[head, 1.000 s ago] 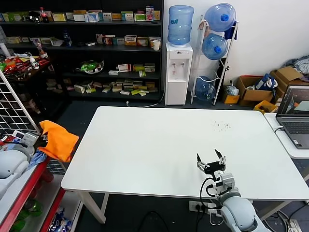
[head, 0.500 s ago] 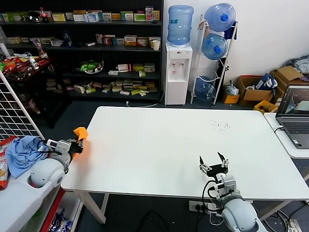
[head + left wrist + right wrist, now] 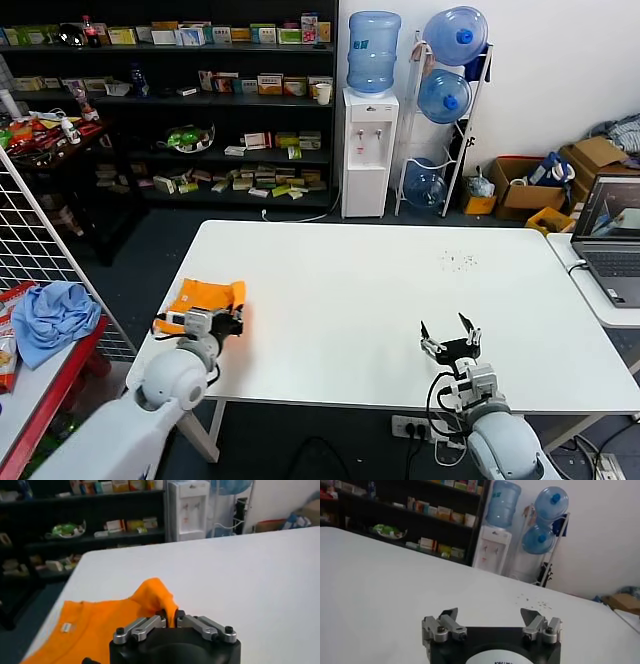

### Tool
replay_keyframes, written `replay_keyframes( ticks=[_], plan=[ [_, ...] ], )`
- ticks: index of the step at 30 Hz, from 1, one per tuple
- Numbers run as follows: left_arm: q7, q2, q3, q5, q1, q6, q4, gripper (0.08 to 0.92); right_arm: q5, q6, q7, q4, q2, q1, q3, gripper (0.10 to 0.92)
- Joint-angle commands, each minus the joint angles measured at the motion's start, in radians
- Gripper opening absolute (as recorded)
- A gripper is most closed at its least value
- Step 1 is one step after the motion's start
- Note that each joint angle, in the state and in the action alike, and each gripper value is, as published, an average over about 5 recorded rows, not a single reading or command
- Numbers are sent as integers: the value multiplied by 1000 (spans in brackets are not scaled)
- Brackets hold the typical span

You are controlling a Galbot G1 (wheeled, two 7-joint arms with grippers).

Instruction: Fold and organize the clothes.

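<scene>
The bright orange T-shirt [image 3: 205,298] lies bunched at the left front edge of the white table [image 3: 360,290]. My left gripper [image 3: 228,322] is shut on a raised fold of it; in the left wrist view the orange fabric [image 3: 110,620] is pinched between the fingers of the gripper [image 3: 170,616], with the rest of the shirt spread on the table. No lettering shows. My right gripper [image 3: 450,341] is open and empty above the table's front edge on the right; it is also open in the right wrist view [image 3: 490,617].
A light blue cloth [image 3: 55,312] lies on a red side table at the far left, in front of a wire grid. A laptop [image 3: 612,240] stands at the right. Shelves, a water dispenser [image 3: 368,150] and bottles are beyond the table.
My left gripper has carried the orange T-shirt from off the table's left side onto the table's left front part. The right arm has barely moved.
</scene>
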Motion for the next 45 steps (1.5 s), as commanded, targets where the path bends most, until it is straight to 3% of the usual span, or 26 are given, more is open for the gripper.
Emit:
replay_keyframes(
  ticks=[1,6,9,18,23,26,34,37,41,45],
  plan=[
    [-42,-491,94,153,-18,-86,159,162,3,46,-13,4,-13,-39,39,823],
    [-35,-671,114,235,-41,-188,279,162,29,70,-26,-6,-21,-57,73,823],
    [-31,-723,111,260,-50,-270,348,162,45,74,-28,-11,-25,-62,93,823],
    [-6,-726,91,225,-57,-516,468,168,66,52,-23,-14,-39,-61,111,823],
    [61,-722,111,258,-27,-616,388,279,70,42,-37,-7,-39,-58,117,823],
    [104,-652,139,313,12,-650,289,366,70,35,-75,-1,-35,-64,139,823],
    [194,-260,34,477,197,-740,130,600,46,16,-184,15,27,-72,251,823],
    [213,-162,-49,514,258,-746,115,686,11,16,-219,11,62,-71,254,823],
    [219,-126,-133,549,302,-700,104,786,-23,22,-258,4,113,-61,252,823],
    [212,-143,-187,579,309,-663,109,819,-28,22,-284,7,147,-50,265,823]
  ],
)
